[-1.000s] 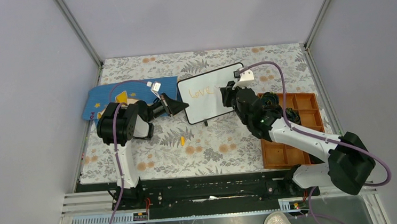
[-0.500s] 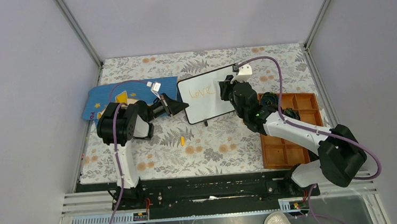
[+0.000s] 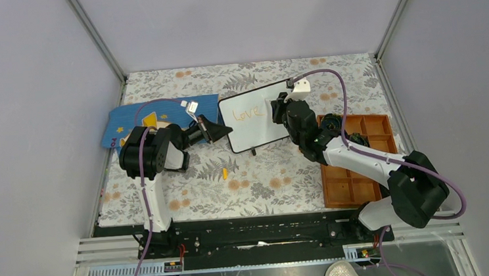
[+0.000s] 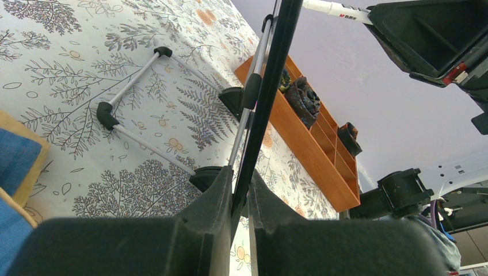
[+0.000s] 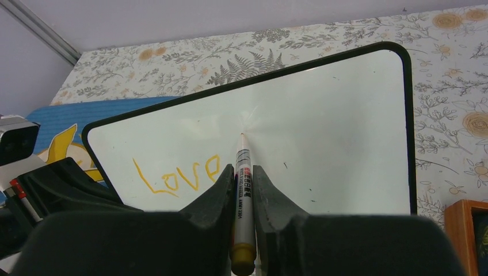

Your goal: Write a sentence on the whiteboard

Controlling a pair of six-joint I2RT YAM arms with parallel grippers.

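Note:
The whiteboard (image 3: 253, 114) stands tilted on the floral cloth, white with a thin black frame (image 5: 407, 115). One orange word, "Love" (image 5: 178, 175), is written on its left half (image 3: 247, 114). My left gripper (image 3: 223, 132) is shut on the board's left edge (image 4: 270, 86), seen edge-on in the left wrist view. My right gripper (image 3: 279, 109) is shut on a white marker (image 5: 241, 190) with an orange end cap. The marker's tip (image 5: 241, 135) is at the board surface, right of the word and above it.
A blue mat with a yellow shape (image 3: 128, 121) lies left of the board. An orange compartment tray (image 3: 356, 162) with dark items sits at the right (image 4: 311, 132). A small orange piece (image 3: 225, 173) lies on the cloth. The board's wire stand (image 4: 144, 109) rests behind it.
My right gripper has moved with the marker forward toward the board face. The left gripper and the board have not moved.

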